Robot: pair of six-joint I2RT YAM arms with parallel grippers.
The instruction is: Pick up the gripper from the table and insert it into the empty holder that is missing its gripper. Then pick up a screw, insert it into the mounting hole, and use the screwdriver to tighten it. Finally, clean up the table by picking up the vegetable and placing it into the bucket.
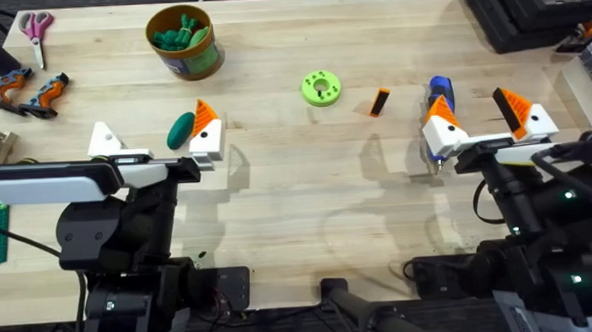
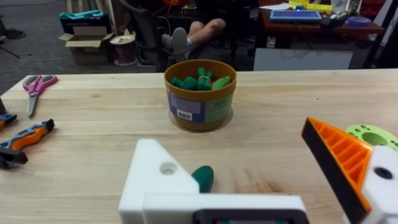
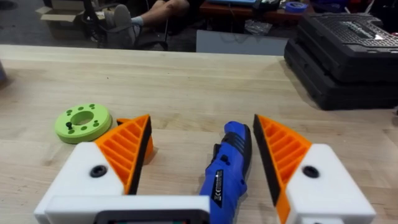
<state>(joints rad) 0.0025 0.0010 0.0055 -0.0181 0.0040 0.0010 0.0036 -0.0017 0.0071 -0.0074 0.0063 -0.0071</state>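
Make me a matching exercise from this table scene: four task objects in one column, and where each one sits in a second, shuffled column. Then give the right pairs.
Things:
1. the gripper
2. the screwdriver
3. the vegetable
4. the bucket

Places:
A. between the open fingers of the right gripper
B. between the fingers of the left gripper
C. far side of the table, holding green toys
D. alone on the wood, just right of the lime-green disc

Pairs: 1-D, 2-A, 3-B, 4-C
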